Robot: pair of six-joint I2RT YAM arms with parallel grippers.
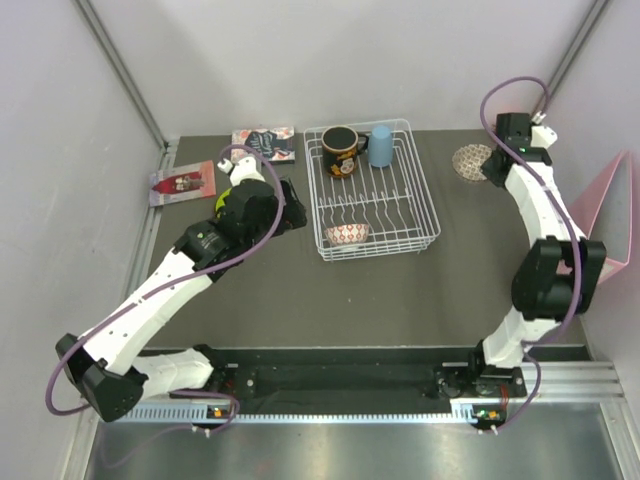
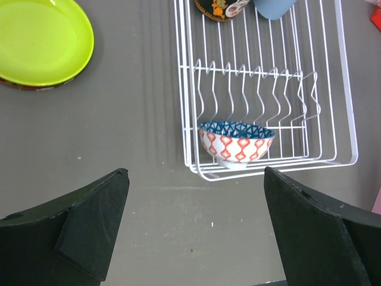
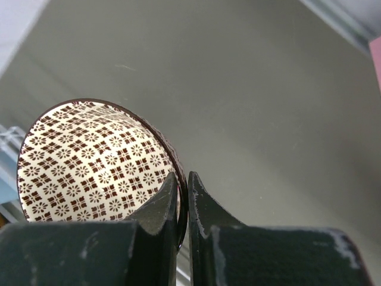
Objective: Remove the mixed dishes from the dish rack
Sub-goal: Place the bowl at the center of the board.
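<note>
Overhead, the dish rack (image 1: 400,205) is sitting mid-tabletop (image 1: 420,300). It is carrying the black cartoon mug (image 1: 342,150) and the pale blue cup (image 1: 381,145) at its far end, and the red-and-blue patterned bowl (image 1: 348,235) in its near-left corner. The left arm (image 1: 160,290) is reaching forward with its wrist hanging just left of the rack, over the lime-green plate (image 1: 220,197). That makes it the nearer arm to that bowl. The right arm (image 1: 545,270) is arching up to the far right, its wrist at the beige patterned bowl (image 1: 472,160), which is held up in the air outside the rack.

From the left wrist, the left fingers (image 2: 89,226) are spreading wide and gripping nothing. The red-and-blue patterned bowl (image 2: 236,143) is lying ahead of them and a little to the right, tipped on its side with its rim facing the far side, inside the corner of the dish rack (image 2: 262,71). The lime-green plate (image 2: 41,42) is resting on the tabletop off to the left, with a darker rim peeking from under it.

From the right wrist, the right fingers (image 3: 158,208) are pinching the rim of the beige patterned bowl (image 3: 89,161), one inside and one outside. The bowl is held clear of the tabletop (image 3: 250,89).
</note>
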